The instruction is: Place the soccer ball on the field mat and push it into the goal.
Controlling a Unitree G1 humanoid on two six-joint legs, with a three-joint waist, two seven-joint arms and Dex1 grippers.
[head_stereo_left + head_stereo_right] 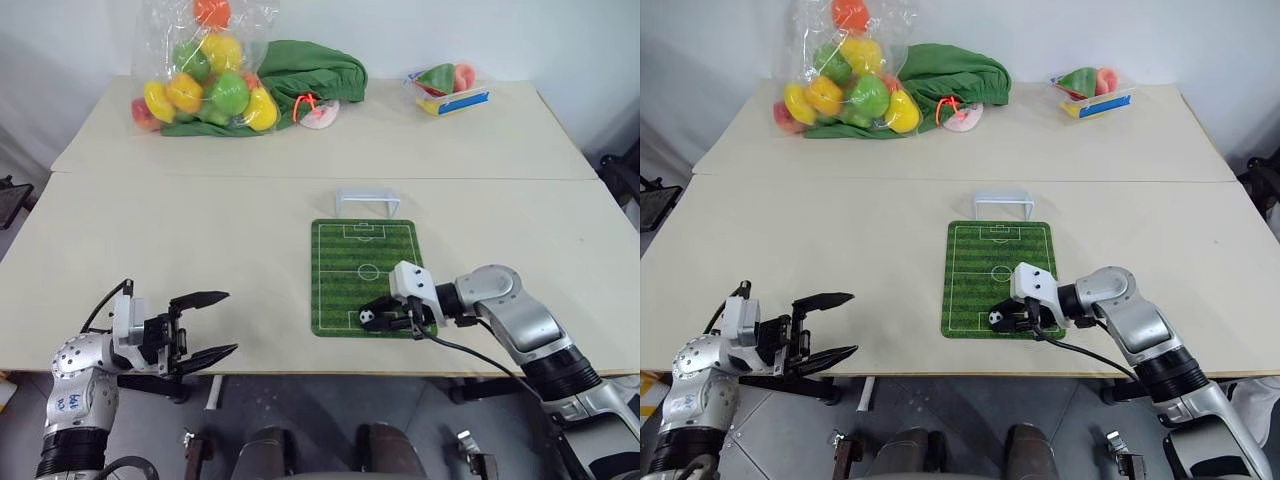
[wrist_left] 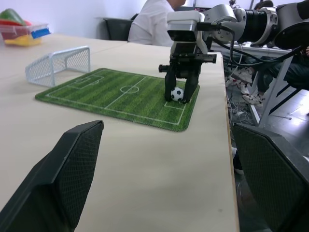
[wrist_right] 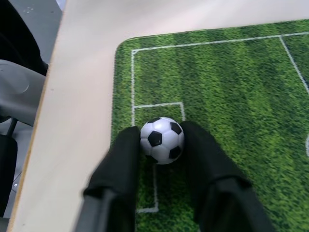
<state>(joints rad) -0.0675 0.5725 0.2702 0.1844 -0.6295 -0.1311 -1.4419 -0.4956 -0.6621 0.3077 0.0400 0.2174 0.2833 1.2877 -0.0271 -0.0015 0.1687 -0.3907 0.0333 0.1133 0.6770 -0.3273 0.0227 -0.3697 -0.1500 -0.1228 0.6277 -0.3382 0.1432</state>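
Now placing step near done: right pincer (image 1: 385,318) brackets the soccer ball (image 1: 367,318) on the field mat (image 1: 362,262) at its 6 o'clock end, fingers seemingly touching, grip uncertain; left pincer (image 1: 207,325) agape, empty; next, release and push toward the goal (image 1: 368,200) at 12 o'clock.

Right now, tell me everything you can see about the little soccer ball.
The soccer ball is tiny, glossy and white with black patches, and looks like hard plastic. It rests on the field mat, near the end closest to the robot and opposite the goal, at the small box lines. The right end effector brackets it, one black finger on each side, both at or nearly against it.
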